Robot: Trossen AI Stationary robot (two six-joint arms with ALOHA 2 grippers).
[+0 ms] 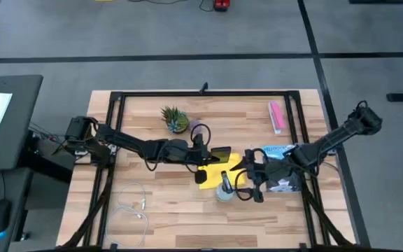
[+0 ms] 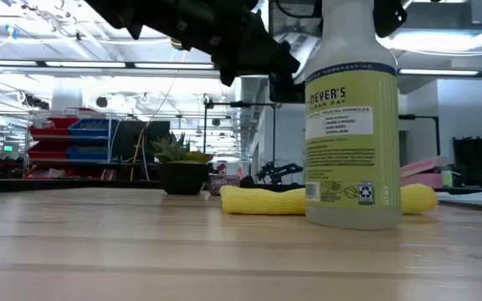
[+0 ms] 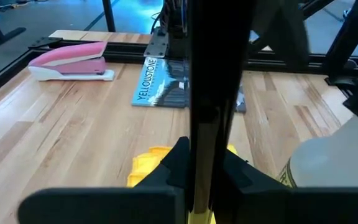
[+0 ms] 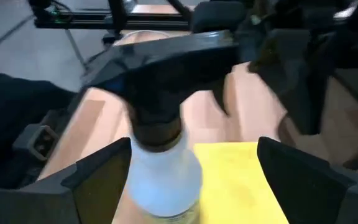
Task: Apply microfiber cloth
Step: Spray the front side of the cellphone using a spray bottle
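Microfiber cloth (image 1: 219,170): bright yellow, laid flat near the middle of the wooden table (image 1: 152,203). In the low view it is seen as a low rumpled yellow roll (image 2: 262,200) lying on the tabletop behind the spray bottle (image 2: 351,125), its ends showing on both sides of the bottle.

A black smartphone (image 1: 217,154) is held edge-on just above the cloth. It is pinched between the fingers of the left gripper (image 1: 203,155), whose jaws are pressed against the phone's two faces; in the left wrist view the phone is seen as a dark upright slab (image 3: 213,93) with yellow cloth (image 3: 148,165) beneath it.

The spray bottle stands upright at the near edge of the cloth, touching or overlapping it; which one cannot be told. Label reads "Meyer's Clean Day", body pale green, trigger head black. The right gripper (image 1: 252,178) is placed around the bottle's neck, with the fingers (image 4: 98,174) spread wide on either side and not touching it; the neck and trigger head (image 4: 166,81) are seen between them, yellow cloth behind.

Farther out: a blue "Yellowstone" booklet (image 3: 160,90) beside the right arm, a pink stapler (image 1: 276,116) near the far right corner, a small potted succulent (image 1: 174,119) beyond the left arm, a white cable (image 1: 133,210) near the front left. A black frame (image 1: 208,94) is set around the table.
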